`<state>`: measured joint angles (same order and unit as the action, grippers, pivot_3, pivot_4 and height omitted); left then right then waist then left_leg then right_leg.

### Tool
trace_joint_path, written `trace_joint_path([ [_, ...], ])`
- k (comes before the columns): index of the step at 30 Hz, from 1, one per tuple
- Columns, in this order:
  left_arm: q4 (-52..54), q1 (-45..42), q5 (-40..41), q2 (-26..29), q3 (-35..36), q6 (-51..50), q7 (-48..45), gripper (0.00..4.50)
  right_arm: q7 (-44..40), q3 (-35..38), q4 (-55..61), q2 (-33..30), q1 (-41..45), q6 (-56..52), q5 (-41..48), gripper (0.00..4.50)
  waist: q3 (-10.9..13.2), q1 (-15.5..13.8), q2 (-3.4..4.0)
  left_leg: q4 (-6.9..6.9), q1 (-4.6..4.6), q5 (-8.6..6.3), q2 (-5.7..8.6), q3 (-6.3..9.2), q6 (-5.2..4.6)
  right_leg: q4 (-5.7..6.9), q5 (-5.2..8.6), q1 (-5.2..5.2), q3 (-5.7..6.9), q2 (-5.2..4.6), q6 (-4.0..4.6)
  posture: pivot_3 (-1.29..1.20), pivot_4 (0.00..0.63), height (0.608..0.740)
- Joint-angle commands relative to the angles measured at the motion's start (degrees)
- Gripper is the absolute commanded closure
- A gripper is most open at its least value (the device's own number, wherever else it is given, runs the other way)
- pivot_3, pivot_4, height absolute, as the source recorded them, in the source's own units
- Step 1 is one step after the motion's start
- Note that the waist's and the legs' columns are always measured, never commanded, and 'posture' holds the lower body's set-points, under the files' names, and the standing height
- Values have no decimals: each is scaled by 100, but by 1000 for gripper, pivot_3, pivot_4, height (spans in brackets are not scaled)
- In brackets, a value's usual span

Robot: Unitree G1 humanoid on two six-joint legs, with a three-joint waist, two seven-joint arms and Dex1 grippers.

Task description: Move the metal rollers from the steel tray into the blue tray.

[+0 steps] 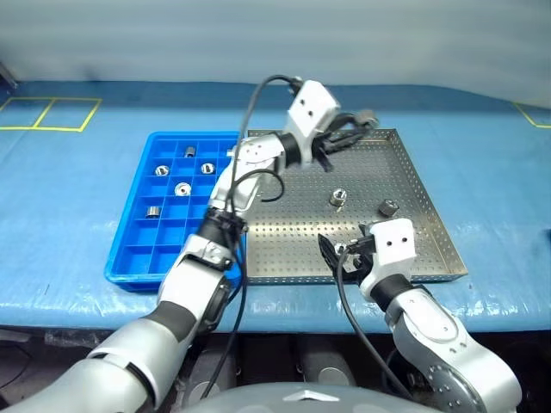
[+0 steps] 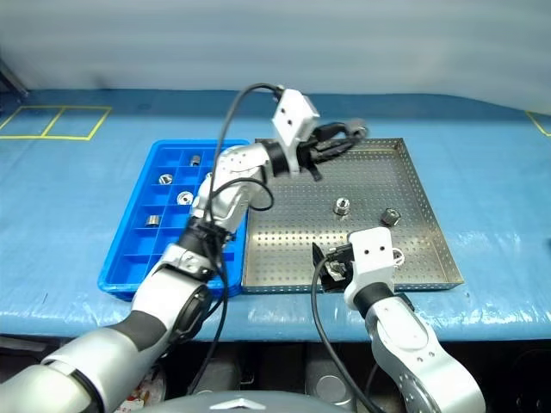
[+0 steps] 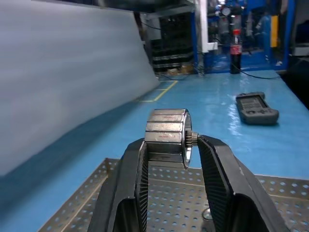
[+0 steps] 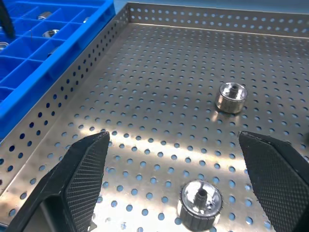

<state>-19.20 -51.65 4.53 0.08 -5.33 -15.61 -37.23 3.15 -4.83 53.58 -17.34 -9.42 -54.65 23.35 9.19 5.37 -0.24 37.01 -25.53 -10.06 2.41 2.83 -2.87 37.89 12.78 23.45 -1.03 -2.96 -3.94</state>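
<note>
One roller is held up, others wait in both trays.

The left gripper [image 3: 169,159] is clenched on a metal roller [image 3: 168,137] above the steel tray [image 1: 413,163]. Four more rollers [image 1: 337,199] lie in that tray, maybe. The blue tray [image 1: 129,249] holds about five rollers [image 1: 182,189] in separate boxes. The right gripper [image 4: 174,179] hangs spread wide over one roller [image 4: 200,204].

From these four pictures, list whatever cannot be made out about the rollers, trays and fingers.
- Blue tray: its near right corner is hidden behind the left arm in both eye views, so the compartments there cannot be checked.
- Roller between the right gripper's open fingers: partly hidden behind that gripper in the left eye view.
- Roller held by the left gripper: too small in the eye views to read its orientation.
- Steel tray: cut off by the right wrist view's edges.
</note>
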Motion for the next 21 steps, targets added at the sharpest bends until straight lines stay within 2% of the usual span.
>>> trace_joint_path([
  [1,1227,364,-289,417,289,-302,746,3239,-333,-151,-173,-86,436,-60,51,0,1,-93,-1,2,1,1,0,1,0,2,0,0,-1,3,0,12,150,740],
  [5,2432,1132,-577,864,474,-834,1384,3239,-725,-412,-529,-215,990,-112,49,0,1,-355,-2,-2,3,3,3,3,4,-4,-1,-1,0,28,5,78,150,740],
  [12,4357,2584,-836,1087,758,-2329,2204,3239,-1348,-817,-1035,-336,1660,-65,40,0,4,-849,-8,1,0,-1,8,22,8,-22,-14,10,17,26,40,238,150,740],
  [15,4869,3141,-923,987,828,-2976,2578,3239,-1585,-1007,-1221,-375,1857,-35,3,0,4,-986,-8,1,2,1,8,25,14,-23,0,8,19,25,76,262,150,740],
  [21,5484,3881,-1029,728,804,-3664,3118,3239,-1896,-1182,-1392,-407,2032,29,-28,0,4,-1186,-10,0,3,-10,7,28,48,-22,1,9,26,-4,78,262,150,740],
])
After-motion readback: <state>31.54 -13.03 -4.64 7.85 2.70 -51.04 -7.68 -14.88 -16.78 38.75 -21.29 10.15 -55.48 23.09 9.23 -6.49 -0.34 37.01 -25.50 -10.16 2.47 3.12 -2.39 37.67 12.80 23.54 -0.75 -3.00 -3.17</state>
